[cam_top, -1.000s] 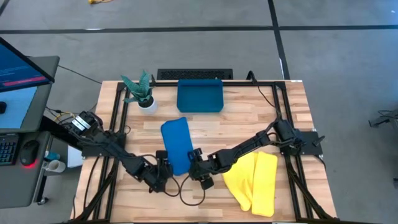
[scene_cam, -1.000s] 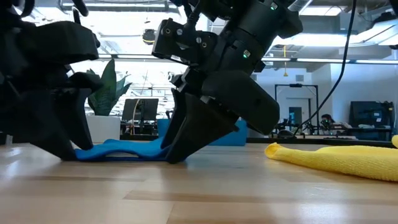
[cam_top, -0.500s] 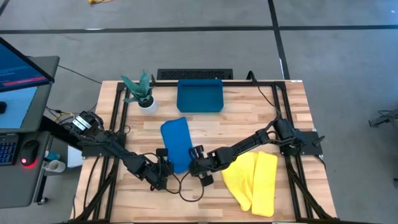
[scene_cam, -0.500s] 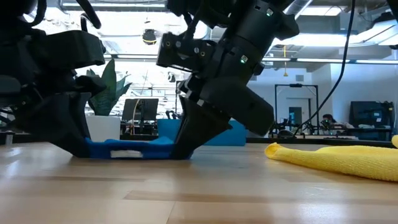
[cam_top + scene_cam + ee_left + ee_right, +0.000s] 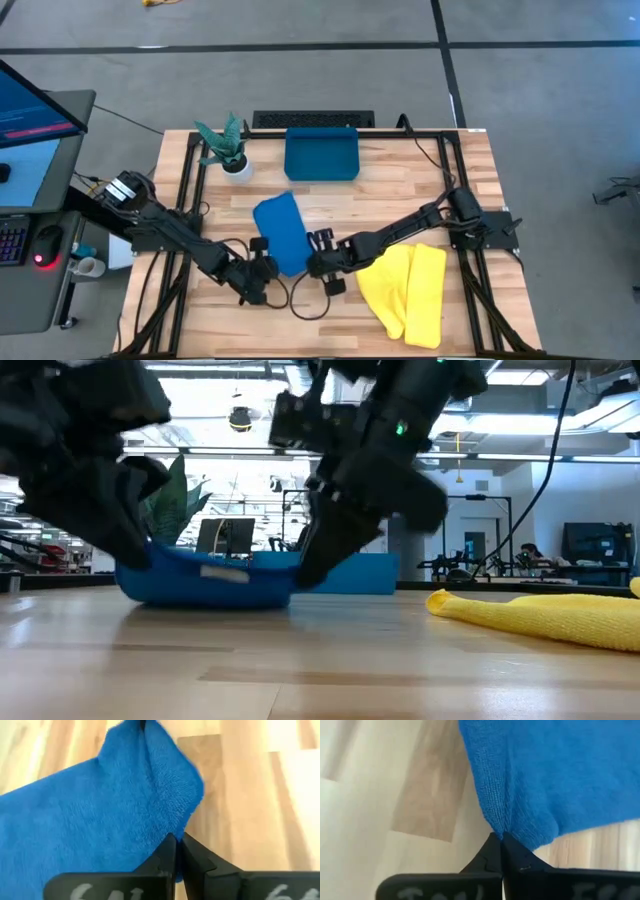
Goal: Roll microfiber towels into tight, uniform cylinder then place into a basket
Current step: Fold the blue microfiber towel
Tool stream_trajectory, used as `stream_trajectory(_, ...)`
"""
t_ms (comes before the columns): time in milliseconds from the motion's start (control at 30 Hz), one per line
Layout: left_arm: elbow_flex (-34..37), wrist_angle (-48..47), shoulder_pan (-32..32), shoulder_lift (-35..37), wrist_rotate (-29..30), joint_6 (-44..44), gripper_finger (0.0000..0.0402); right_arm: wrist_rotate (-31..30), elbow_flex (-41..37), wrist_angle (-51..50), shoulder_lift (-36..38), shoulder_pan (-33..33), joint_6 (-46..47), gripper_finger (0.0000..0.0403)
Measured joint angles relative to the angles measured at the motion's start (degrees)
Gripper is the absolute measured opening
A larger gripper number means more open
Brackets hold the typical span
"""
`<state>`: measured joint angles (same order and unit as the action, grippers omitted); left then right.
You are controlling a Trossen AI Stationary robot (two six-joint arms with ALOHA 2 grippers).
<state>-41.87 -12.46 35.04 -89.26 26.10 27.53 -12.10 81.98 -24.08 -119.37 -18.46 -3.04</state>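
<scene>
The blue microfiber towel (image 5: 279,228) lies lengthwise at the table's middle, its far part on the wood and its near edge (image 5: 205,578) raised and sagging between my two grippers. My left gripper (image 5: 264,267) is shut on the near left corner, and my right gripper (image 5: 313,262) is shut on the near right corner. The yellow towel (image 5: 408,288) lies loosely folded at the near right, untouched. At the far edge stands the teal basket (image 5: 321,155), with nothing in it. My left gripper pinches the blue towel's near left corner (image 5: 172,832) between its two fingers, slanting down from the near left. That corner is lifted clear of the wood. My right gripper pinches the near right corner (image 5: 502,827) between its two fingers, slanting down from the right. The edge between them (image 5: 215,585) hangs slack.
A small potted plant (image 5: 228,150) stands at the far left beside the basket. The grippers' own black cables loop above the wood near the front edge. Bare wood lies between the blue towel and the basket.
Both grippers have shut on the blue towel's near corners and then risen. The towel's near edge, flat on the table a second ago, now hangs lifted between them, while its far part has stayed on the wood.
</scene>
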Motion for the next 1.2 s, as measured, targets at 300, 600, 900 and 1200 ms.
stream_trajectory(300, -5.6, -6.8, 3.5, 1.1, -0.2, 3.6, 0.0001, 0.1, 6.9, -6.3, 0.1, -4.7, 3.2, 0.0011)
stream_trajectory(600, -15.1, -25.9, 8.6, 1.1, 7.8, 13.0, 0.0000, -3.4, 15.7, -10.6, 0.1, -9.9, 7.6, 0.0016)
stream_trajectory(900, -14.9, -31.7, 8.1, 1.0, 10.3, 16.5, 0.0000, -7.9, 16.4, -12.1, -1.7, -7.3, 10.7, 0.0009)
stream_trajectory(1200, -10.3, -34.0, 2.6, 0.9, 13.0, 19.6, 0.0000, -8.9, 11.9, -9.5, -2.1, 0.1, 15.5, 0.0005)
